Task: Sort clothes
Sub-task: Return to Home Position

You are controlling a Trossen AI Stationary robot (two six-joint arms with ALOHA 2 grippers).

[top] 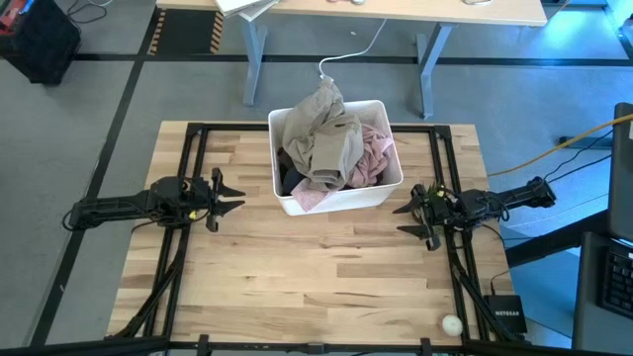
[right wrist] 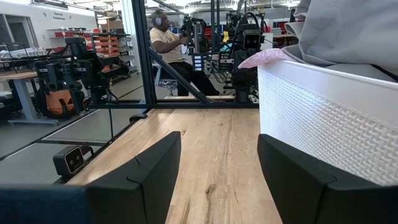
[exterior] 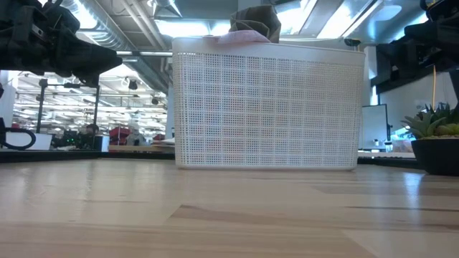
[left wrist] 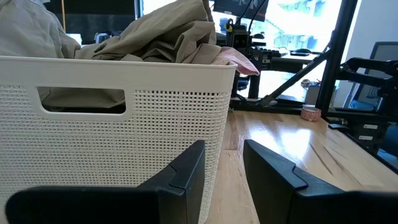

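Observation:
The clothes lie heaped in a white perforated bin [top: 336,198] at the table's far middle. A khaki-beige garment [top: 326,133] lies on top and rises over the rim. A pale pink one [top: 371,158] shows beside it, and a dark one [top: 290,176] lower down. My left gripper [top: 235,195] hangs open over the table's left side, pointing level at the bin's left wall [left wrist: 112,137]. My right gripper [top: 404,220] hangs open at the right, pointing level past the bin's near right corner [right wrist: 323,118]. Neither touches anything.
Bare wooden tabletop [top: 316,277] spreads in front of the bin. A small white ball [top: 451,323] lies near the table's near right corner. A black frame [top: 198,133] borders the table. A person [right wrist: 166,38] sits in the room beyond.

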